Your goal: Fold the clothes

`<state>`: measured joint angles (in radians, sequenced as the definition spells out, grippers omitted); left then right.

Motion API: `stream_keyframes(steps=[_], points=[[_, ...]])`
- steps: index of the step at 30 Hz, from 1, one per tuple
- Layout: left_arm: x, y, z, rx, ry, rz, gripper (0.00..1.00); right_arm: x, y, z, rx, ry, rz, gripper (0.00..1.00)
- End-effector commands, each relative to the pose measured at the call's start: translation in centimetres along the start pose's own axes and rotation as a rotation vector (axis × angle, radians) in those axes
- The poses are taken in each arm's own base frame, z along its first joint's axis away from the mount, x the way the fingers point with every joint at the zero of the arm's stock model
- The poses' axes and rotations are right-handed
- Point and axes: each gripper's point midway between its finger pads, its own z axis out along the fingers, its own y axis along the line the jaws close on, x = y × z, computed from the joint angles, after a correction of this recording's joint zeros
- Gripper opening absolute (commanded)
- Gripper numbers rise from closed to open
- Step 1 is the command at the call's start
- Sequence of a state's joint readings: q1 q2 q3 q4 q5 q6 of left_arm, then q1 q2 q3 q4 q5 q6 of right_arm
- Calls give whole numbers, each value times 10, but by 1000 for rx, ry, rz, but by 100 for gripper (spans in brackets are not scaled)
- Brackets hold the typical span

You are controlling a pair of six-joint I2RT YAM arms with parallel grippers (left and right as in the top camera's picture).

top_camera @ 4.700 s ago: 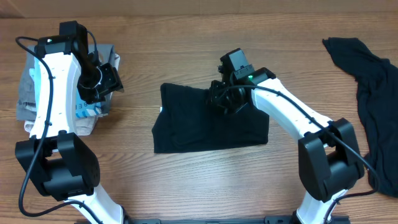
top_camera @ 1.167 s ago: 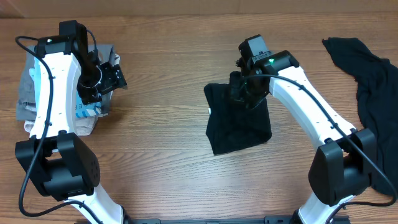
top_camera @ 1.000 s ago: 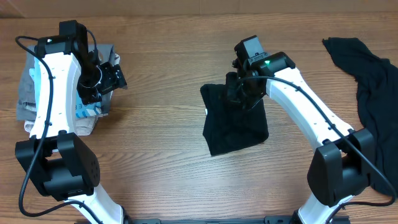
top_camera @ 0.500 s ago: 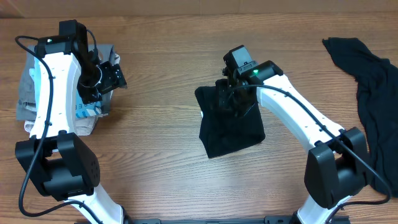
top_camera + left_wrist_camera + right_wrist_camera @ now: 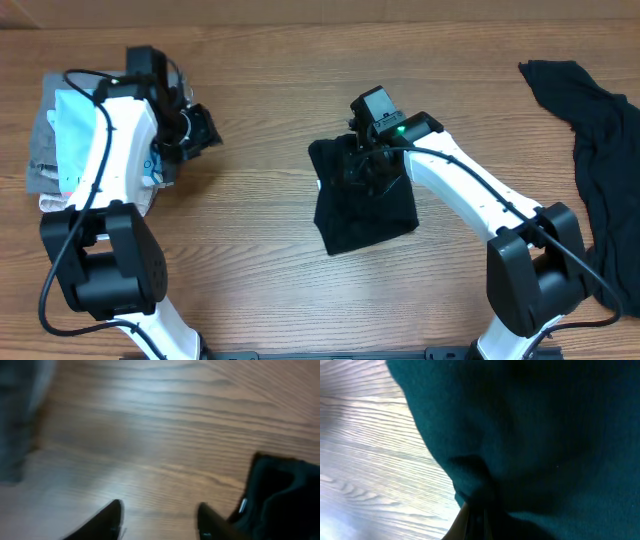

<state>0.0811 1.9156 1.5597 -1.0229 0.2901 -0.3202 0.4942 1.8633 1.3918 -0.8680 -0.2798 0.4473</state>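
Black garment (image 5: 365, 205), folded — we judge it soft, limp, best taken at corners — pinched at its top edge by closed right fingers (image 5: 477, 527); left fingers (image 5: 112, 520) half-open, empty.

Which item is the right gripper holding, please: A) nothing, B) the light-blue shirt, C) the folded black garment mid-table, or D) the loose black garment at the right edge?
C: the right gripper is shut on the folded black garment, with fabric bunched at its tip.
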Motion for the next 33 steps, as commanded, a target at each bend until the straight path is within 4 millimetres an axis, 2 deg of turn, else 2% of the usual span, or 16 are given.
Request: stream_keyframes(steps=[1,3,6,13,19,27,33], points=[[23,-30,26,100,68,47,31,4,9,1,-37,14,43,4],[32,-40,38,104,75,65,17,4,9,1,-37,15,44,4],[50,-55,55,108,96,89,4,4,9,1,-37,15,48,4],[98,-95,92,201,195,155,4,4,9,1,-36,16,48,4],[122,-115,119,357,351,106,4,5,9,1,-36,17,52,4],[145,-112,156,431,500,38,4,8,7,1,-29,29,56,4],[148,-103,167,391,507,30,4,11,6,-1,-20,43,63,4]])
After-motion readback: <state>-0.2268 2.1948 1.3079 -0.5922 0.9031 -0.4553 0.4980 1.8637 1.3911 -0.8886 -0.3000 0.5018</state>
